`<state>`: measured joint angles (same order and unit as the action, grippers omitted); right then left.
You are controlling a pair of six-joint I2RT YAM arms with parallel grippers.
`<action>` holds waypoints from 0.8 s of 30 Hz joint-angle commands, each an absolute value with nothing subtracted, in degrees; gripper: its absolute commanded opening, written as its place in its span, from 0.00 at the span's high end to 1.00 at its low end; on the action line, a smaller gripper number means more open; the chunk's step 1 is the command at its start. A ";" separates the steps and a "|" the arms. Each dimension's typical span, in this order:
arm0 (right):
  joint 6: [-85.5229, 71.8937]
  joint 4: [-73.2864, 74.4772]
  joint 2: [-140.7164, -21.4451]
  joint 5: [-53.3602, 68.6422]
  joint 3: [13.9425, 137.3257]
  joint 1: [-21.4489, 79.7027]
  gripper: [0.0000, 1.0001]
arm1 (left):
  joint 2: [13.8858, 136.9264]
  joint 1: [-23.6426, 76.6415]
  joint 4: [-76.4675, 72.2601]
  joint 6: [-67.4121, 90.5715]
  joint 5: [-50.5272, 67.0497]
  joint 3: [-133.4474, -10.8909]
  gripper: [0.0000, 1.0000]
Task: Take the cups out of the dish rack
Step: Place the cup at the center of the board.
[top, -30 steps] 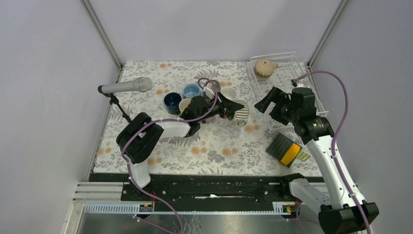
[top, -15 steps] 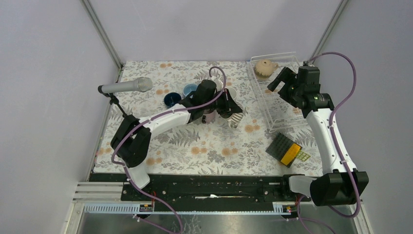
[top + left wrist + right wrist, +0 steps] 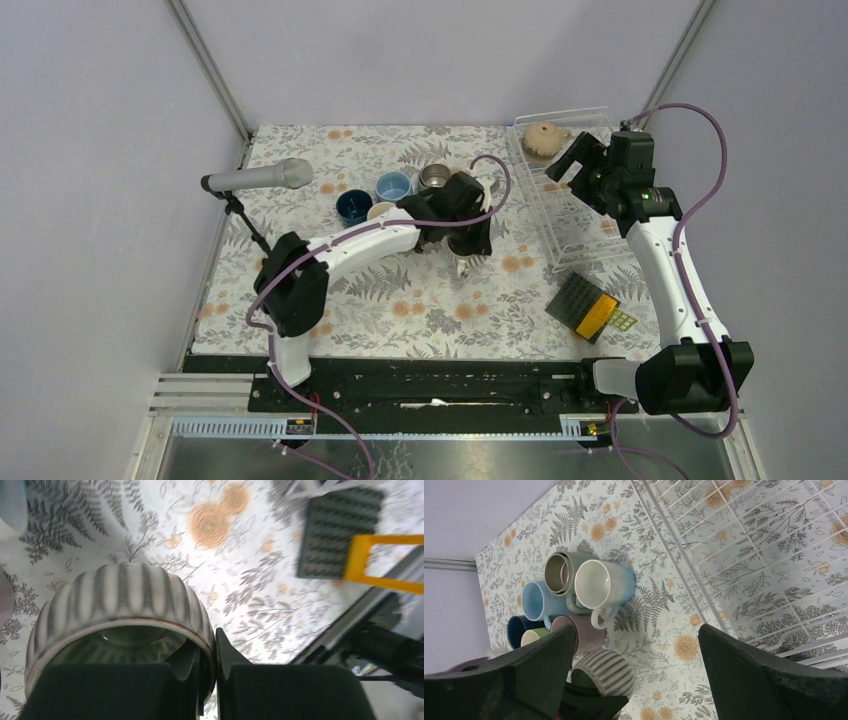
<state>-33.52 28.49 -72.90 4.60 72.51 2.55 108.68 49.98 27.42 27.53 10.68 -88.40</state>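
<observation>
My left gripper (image 3: 468, 240) is shut on the rim of the grey-and-white striped mug (image 3: 120, 605), one finger inside and one outside, and holds it over the floral cloth right of the mug cluster. That mug also shows in the right wrist view (image 3: 606, 672). The cluster holds a dark blue mug (image 3: 353, 205), a light blue mug (image 3: 393, 185), a metallic mug (image 3: 435, 177), plus white (image 3: 604, 585), pink (image 3: 584, 632) and green (image 3: 531, 637) mugs. My right gripper (image 3: 572, 165) is open and empty over the white wire dish rack (image 3: 585, 220). A tan teapot (image 3: 545, 138) sits in the rack's far corner.
A black-and-orange square pad (image 3: 590, 305) lies near the rack's front corner and shows in the left wrist view (image 3: 350, 535). A microphone on a stand (image 3: 255, 180) stands at the left. Grey walls close in the table on three sides.
My left arm has lowered the striped mug toward the cloth. My right arm swung back over the rack a second ago and has since barely moved.
</observation>
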 commanded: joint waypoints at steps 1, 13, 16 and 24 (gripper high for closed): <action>-34.18 26.10 -72.16 5.12 74.32 2.29 0.01 | 111.25 50.80 31.00 21.40 4.27 -94.81 1.00; -34.28 26.66 -71.54 4.38 74.27 2.27 0.00 | 119.21 50.95 34.10 19.08 3.59 -103.01 1.00; -34.33 26.59 -71.63 4.52 74.26 2.20 0.00 | 120.47 50.90 34.28 19.23 3.92 -104.30 1.00; -34.28 26.65 -71.72 4.66 73.66 2.20 0.00 | 122.63 50.92 34.31 19.84 4.59 -105.12 1.00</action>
<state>-33.98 27.83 -72.82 4.58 72.51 2.55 122.87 50.92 36.36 20.51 4.73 -101.56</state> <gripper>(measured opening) 0.994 0.086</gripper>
